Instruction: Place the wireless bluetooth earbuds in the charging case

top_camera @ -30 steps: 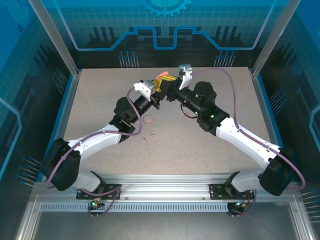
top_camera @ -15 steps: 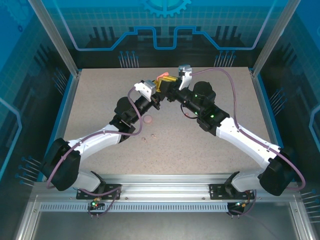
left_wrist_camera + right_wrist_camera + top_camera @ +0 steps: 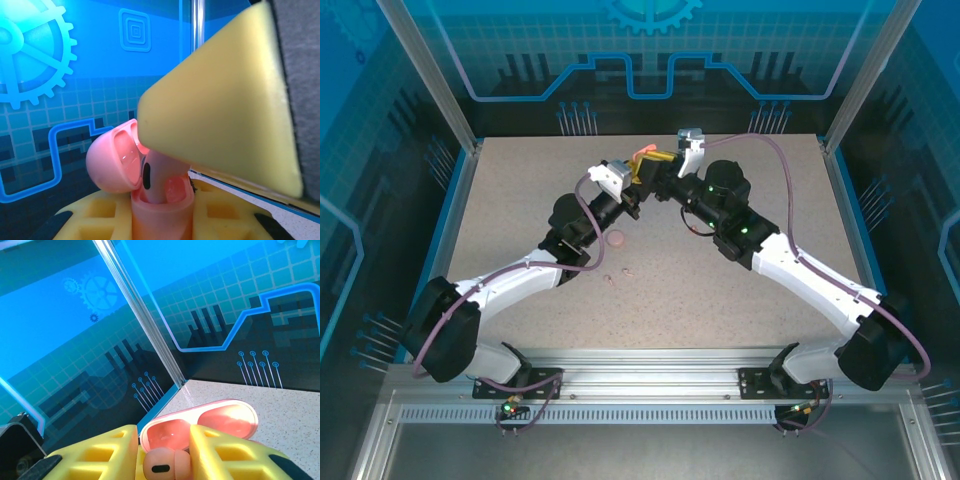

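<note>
- Left end effector [image 3: 162, 222]: my two yellow foam fingers are pressed in on the body of the coral-pink charging case [image 3: 161, 214] and hold it upright above the desk [image 3: 720, 290], towards its far edge near the middle.
- The case's lid [image 3: 107, 165] is swung open and leans away to one side, so its glossy hollow inside shows.
- One pale pinkish earbud [image 3: 150, 176] stands in the open body, lower end down inside and a dark oval mark on its side. The coral inside of the body shows just beside it.
- Right end effector [image 3: 164, 450]: it comes in from the other side, right against the case. Its yellow fingers [image 3: 100, 457] stand on either side of the earbud's rounded end, which has a dark slot in it.
- From my right wrist I cannot tell whether those fingers press on the earbud or merely flank it, as any gap is too thin to judge.
- From my left wrist, one right finger looms over the case and hides the top of the earbud.
- A small round pinkish thing [image 3: 618, 238] lies on the desk beside my left forearm. It is too small to make out.
</note>
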`<state>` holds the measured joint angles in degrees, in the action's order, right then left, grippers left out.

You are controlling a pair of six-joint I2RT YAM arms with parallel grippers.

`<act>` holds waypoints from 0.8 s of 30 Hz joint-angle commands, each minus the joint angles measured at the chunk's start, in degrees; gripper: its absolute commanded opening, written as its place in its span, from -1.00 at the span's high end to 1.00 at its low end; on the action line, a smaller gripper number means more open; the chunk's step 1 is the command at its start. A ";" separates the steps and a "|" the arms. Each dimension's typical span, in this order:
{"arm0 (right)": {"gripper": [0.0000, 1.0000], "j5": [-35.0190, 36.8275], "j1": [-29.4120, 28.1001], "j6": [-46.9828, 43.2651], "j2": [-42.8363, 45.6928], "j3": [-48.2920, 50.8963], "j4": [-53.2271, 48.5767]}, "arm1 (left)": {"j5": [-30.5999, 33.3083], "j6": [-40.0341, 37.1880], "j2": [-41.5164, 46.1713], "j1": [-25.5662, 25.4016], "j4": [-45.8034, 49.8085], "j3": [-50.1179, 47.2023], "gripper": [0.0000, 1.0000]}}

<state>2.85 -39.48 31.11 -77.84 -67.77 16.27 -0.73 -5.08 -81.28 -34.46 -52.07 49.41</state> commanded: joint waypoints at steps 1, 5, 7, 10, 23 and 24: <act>0.33 2.02 0.02 1.75 -1.88 -0.78 -4.65 | -1.07 -1.07 3.31 -0.64 -6.59 1.85 1.00; 0.30 2.49 0.28 2.44 -1.92 -0.79 -4.89 | -1.05 -1.07 3.32 -0.68 -6.42 1.83 1.00; 0.27 2.60 0.53 2.81 -1.73 -0.79 -5.20 | -1.03 -1.07 3.31 -0.67 -6.37 1.83 1.00; 0.25 2.59 0.72 3.42 -1.44 -0.61 -5.33 | -0.94 -1.07 3.31 -0.64 -6.37 1.75 1.00; -0.33 0.63 2.19 6.24 2.33 -2.38 -8.31 | 0.24 -1.33 2.96 -0.70 -5.87 1.32 1.00; -0.37 0.48 2.56 6.32 3.12 -2.91 -9.47 | 0.37 -1.33 2.82 -0.70 -5.93 1.25 1.00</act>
<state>3.05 -38.09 36.47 -76.82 -68.62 12.56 -0.30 -5.08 -81.25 -34.48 -51.05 49.41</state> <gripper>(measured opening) 0.677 0.222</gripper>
